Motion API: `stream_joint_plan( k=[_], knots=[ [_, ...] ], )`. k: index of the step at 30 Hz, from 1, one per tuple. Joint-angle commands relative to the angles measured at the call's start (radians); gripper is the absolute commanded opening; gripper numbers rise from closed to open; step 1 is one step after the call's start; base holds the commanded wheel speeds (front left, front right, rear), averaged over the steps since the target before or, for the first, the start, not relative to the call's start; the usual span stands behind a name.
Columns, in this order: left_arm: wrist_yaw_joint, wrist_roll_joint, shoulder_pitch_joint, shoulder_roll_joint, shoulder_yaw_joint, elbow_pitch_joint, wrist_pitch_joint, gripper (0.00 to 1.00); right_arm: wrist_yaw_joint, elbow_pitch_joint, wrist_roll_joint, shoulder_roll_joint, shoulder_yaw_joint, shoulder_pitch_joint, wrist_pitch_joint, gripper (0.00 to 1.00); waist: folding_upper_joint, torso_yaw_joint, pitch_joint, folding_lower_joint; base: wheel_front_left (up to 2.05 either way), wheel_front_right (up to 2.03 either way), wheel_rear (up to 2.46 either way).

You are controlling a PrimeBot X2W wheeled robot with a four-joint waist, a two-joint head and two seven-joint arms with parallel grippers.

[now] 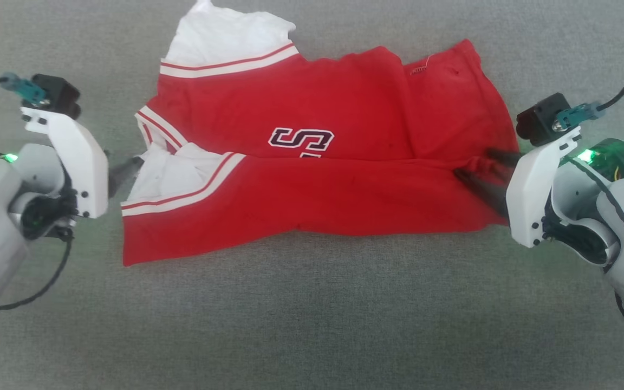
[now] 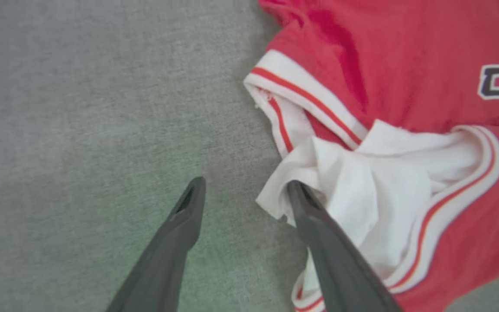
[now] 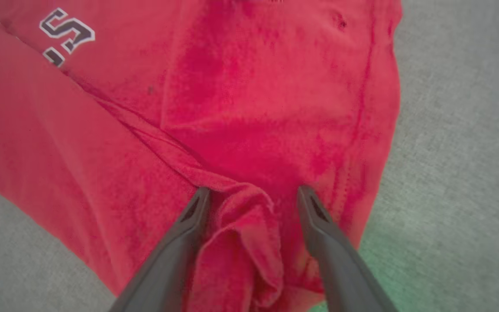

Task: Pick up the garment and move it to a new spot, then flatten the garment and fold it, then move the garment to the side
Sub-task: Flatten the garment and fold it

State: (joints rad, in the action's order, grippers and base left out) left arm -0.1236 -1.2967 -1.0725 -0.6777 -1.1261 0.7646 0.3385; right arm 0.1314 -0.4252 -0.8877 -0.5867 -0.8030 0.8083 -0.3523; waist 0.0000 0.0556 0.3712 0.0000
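Note:
The garment (image 1: 312, 184) lies across the grey surface, its near half folded up over part of the black-and-white lettering. My left gripper (image 1: 122, 172) sits at its collar end, open. In the left wrist view this gripper (image 2: 245, 184) has one finger (image 2: 319, 225) against the bunched white sleeve of the garment (image 2: 405, 65) and the other over bare surface. My right gripper (image 1: 482, 169) is at the hem end, open. In the right wrist view its (image 3: 253, 193) fingers straddle a raised red fold of the garment (image 3: 254, 86) without pinching it.
Grey fabric surface (image 1: 312, 325) stretches wide in front of the garment and on both sides. A white sleeve (image 1: 225, 38) sticks out at the far left corner. Black cables trail from both wrists.

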Motion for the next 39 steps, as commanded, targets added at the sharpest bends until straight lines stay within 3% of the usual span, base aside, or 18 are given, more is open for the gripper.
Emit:
stream_joint_plan(
  k=[1,10,20,29,37,38,39],
  knots=[
    [-0.003,-0.010,-0.018,-0.011,0.012,0.007,-0.004,1.00,-0.001,0.007,0.006,-0.003,0.011,0.000,0.017,1.00,0.0000,0.002,-0.011,0.0000,0.00,0.00,0.00],
    [0.061,-0.040,0.032,-0.075,0.025,-0.119,0.016,1.00,-0.001,0.063,0.094,-0.026,0.145,-0.070,0.195,1.00,0.0000,0.016,-0.044,0.0000,0.00,0.00,0.00],
    [0.230,-0.094,0.152,-0.189,0.014,-0.412,0.086,1.00,-0.001,0.164,0.279,0.042,0.404,-0.216,0.339,1.00,0.0000,-0.004,-0.062,0.0000,0.00,0.00,0.00],
    [0.333,-0.130,0.234,-0.255,0.006,-0.523,0.104,1.00,-0.001,0.319,0.398,0.156,0.629,-0.382,0.285,1.00,0.0000,-0.051,-0.050,0.0000,0.00,0.00,0.00],
    [0.330,-0.168,0.277,-0.210,-0.012,-0.424,0.124,1.00,-0.001,0.419,0.435,0.226,0.712,-0.485,0.183,1.00,0.0000,-0.085,-0.033,0.0000,0.00,0.00,0.00],
    [0.324,-0.168,0.280,-0.201,-0.018,-0.411,0.132,0.80,-0.001,0.426,0.434,0.231,0.717,-0.496,0.167,1.00,0.0000,-0.087,-0.034,0.0000,0.00,0.00,0.00],
    [0.317,-0.165,0.281,-0.192,-0.025,-0.400,0.135,0.23,-0.001,0.433,0.431,0.234,0.718,-0.504,0.148,1.00,0.0000,-0.088,-0.034,0.0000,0.00,0.00,0.00]
  ],
)
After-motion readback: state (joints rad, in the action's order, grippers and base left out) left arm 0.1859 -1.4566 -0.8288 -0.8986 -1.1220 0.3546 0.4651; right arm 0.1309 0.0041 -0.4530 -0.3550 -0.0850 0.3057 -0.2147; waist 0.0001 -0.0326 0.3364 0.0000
